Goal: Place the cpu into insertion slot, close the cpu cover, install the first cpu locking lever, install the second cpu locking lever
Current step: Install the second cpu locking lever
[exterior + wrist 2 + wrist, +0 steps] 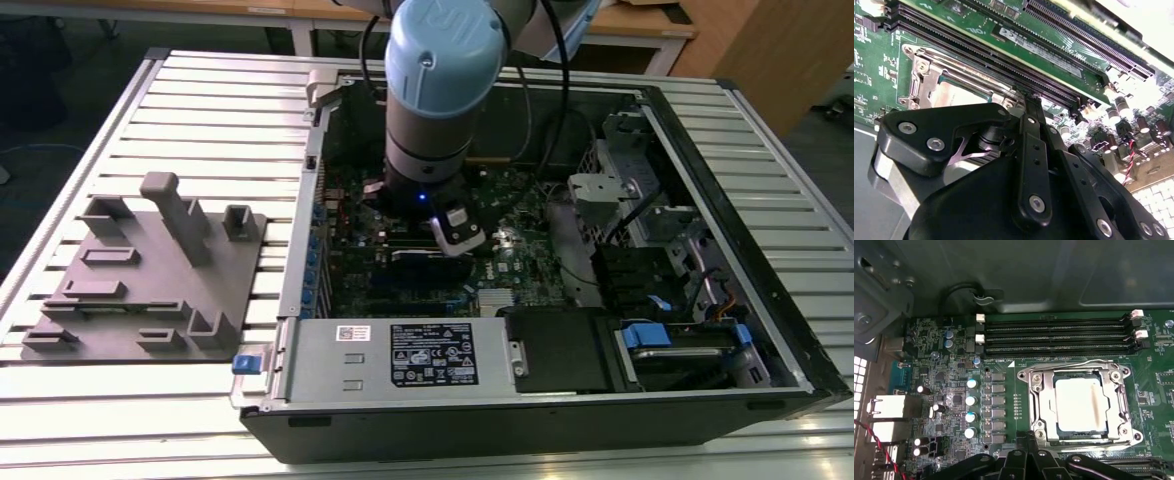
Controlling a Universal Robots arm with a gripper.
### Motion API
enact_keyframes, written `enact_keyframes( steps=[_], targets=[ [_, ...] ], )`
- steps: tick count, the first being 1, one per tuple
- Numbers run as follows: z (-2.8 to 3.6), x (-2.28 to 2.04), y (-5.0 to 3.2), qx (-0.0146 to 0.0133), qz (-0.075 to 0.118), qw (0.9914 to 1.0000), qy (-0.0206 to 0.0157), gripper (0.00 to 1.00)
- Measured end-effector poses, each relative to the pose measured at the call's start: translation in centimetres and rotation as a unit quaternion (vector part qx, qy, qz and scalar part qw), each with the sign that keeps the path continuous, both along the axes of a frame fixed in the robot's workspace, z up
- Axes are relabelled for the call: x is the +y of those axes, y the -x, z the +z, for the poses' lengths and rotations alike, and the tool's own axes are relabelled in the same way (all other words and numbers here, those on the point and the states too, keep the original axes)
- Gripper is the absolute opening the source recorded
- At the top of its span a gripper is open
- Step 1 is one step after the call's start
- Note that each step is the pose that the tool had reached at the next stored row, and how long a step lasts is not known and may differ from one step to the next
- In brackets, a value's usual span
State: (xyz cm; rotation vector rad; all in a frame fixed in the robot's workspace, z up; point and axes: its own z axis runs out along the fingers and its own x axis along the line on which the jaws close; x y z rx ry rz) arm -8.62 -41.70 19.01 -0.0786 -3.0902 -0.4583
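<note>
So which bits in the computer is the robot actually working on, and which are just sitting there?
For the job:
- the cpu, already lying in the insertion slot
- the cpu cover, down around it
- the gripper, right beside the socket

Just there:
- the memory slots
- the grey fixture plate outside the case
- the power supply

Your gripper body hides most of the insertion slot in the second wrist view. In the first wrist view the fingertips are cut off at the frame edge. In the exterior view the arm covers the socket area.
</note>
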Motion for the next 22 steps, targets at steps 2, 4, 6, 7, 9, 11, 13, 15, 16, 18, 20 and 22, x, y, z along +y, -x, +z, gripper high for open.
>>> enact_keyframes(
  steps=[2, 4, 6, 7, 9, 11, 13, 15, 16, 18, 20, 22],
  targets=[
    [-0.04, 0.05, 0.03, 0.0000, 0.000, 1.00000, 0.0001, 0.11],
    [-0.10, 0.10, 0.07, 0.0001, 0.000, 1.00000, 0.0002, 0.11],
    [-0.16, 0.13, 0.10, 0.0001, 0.000, 1.00000, 0.0002, 0.11],
    [-0.19, 0.13, 0.12, 0.0001, 0.000, 1.00000, 0.0003, 0.11],
    [-0.22, 0.13, 0.14, 0.0002, 0.000, 1.00000, 0.0003, 0.11],
    [-0.24, 0.15, 0.14, 0.0000, 0.000, 1.00000, 0.0011, 0.11],
    [-0.24, 0.15, 0.14, 0.0000, 0.000, 0.99999, 0.0049, 0.11],
    [-0.23, 0.14, 0.14, 0.0000, 0.000, 0.99997, 0.0071, 0.11],
    [-0.22, 0.14, 0.14, 0.0000, 0.000, 0.99997, 0.0079, 0.11],
    [-0.18, 0.14, 0.14, 0.0000, 0.000, 0.99996, 0.0093, 0.11],
    [-0.06, 0.14, 0.13, 0.0000, 0.000, 0.99995, 0.0100, 0.11],
    [0.10, 0.14, 0.14, 0.0000, 0.000, 0.99995, 0.0100, 0.11]
  ],
)
